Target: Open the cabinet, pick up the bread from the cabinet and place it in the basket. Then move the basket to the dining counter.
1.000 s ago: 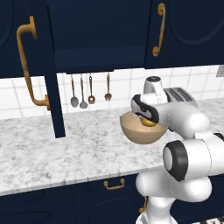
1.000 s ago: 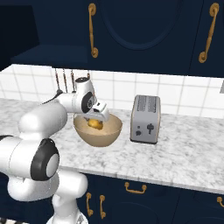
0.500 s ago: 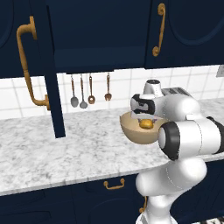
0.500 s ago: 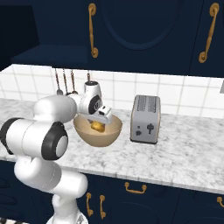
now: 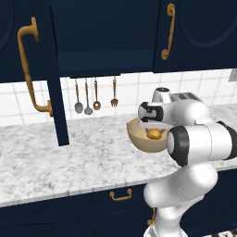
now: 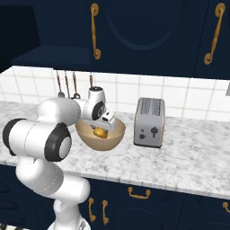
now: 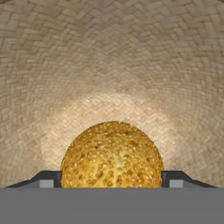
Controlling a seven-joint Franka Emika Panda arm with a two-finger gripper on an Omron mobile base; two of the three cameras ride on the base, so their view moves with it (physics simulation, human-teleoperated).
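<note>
The gripper (image 7: 112, 183) hangs low inside the basket (image 6: 85, 134), and the bread (image 7: 112, 157) sits right between its two finger tips (image 7: 47, 179), one on each side of the golden lump. The jaws stand wide, about as broad as the bread itself, and they still hold it. From the base views the bread (image 5: 154, 134) is still above the floor of the basket (image 5: 139, 139), which stands on the marble counter (image 5: 69, 152) just beside the toaster (image 6: 150, 122). The cabinet (image 5: 53, 69) is open, its door swung out toward the camera with the long brass handle (image 5: 28, 69) showing. So my read is that the placing step is near its end: bread in the basket, hand not yet clear. The next move calls for setting the bread down, then a clean lift straight up out of the bowl, finger tips well off the bread so it does not ride along, then a fresh hold on the rim for the carry to the dining counter. The risk is tipping the round bowl or rolling the bread while regripping. As for brands or lettering: nothing readable anywhere, not on the toaster, the tiles (image 6: 126, 90) or the hanging utensils (image 5: 92, 97).
</note>
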